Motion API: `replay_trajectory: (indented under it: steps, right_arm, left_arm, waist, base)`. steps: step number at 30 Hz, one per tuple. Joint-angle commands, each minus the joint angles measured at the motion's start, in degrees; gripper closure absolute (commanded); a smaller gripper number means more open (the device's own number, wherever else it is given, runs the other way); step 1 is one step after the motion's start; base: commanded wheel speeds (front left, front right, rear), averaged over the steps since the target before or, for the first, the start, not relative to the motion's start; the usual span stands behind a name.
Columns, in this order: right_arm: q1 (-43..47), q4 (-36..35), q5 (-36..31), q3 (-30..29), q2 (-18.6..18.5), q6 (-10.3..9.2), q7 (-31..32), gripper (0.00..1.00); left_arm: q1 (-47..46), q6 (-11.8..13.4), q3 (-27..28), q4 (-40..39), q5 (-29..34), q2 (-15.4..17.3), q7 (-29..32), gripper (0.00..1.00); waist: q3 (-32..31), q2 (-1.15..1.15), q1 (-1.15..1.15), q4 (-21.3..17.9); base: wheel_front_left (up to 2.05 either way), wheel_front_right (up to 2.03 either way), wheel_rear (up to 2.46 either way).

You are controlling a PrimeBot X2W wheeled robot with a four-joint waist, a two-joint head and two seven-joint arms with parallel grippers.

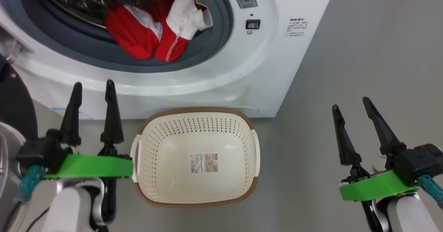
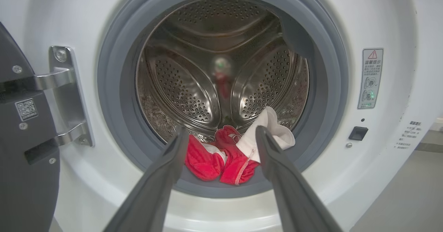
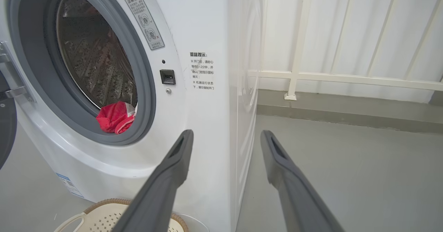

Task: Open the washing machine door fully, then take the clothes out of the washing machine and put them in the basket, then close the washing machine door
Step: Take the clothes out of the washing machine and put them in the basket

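The washing machine door stood swung wide at the left, the washing machine's mouth unobstructed. The clothes, perhaps two garments, lay at the drum's front lip. One basket sat just below, with open floor to its right. The left gripper and right gripper hung with jaws apart.

- Open passage through the round mouth of the big white front-loading washing machine; glossy black round door swung aside to the left.
- Low on the grey rubber ring, a heap of bright red and white fabric clothes; free above.
- Just before the machine, under the mouth: cream perforated plastic basket.
- Right of the machine, open grey floor.
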Motion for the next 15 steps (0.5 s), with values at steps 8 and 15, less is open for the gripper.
replay_trajectory:
  steps: [8, 15]
  right_arm:
    - [-4.2, -1.9, -1.8, 2.0, -0.4, 0.28, -0.4, 0.0]
    - [-5.8, -2.0, -2.0, 2.3, -0.4, 0.28, -0.4, 0.0]
  left_arm:
    - [-10.9, -2.2, 1.5, 5.0, -2.0, 2.3, 0.0, 0.0]
    - [-18.9, -1.5, 1.0, 10.3, 0.0, 4.2, -0.1, 0.0]
  waist:
    - [6.7, 0.0, 0.0, -0.2]
    - [9.6, 0.0, 0.0, -1.3]
  base:
    - [0.0, 0.0, 0.0]
    - [0.0, 0.0, 0.0]
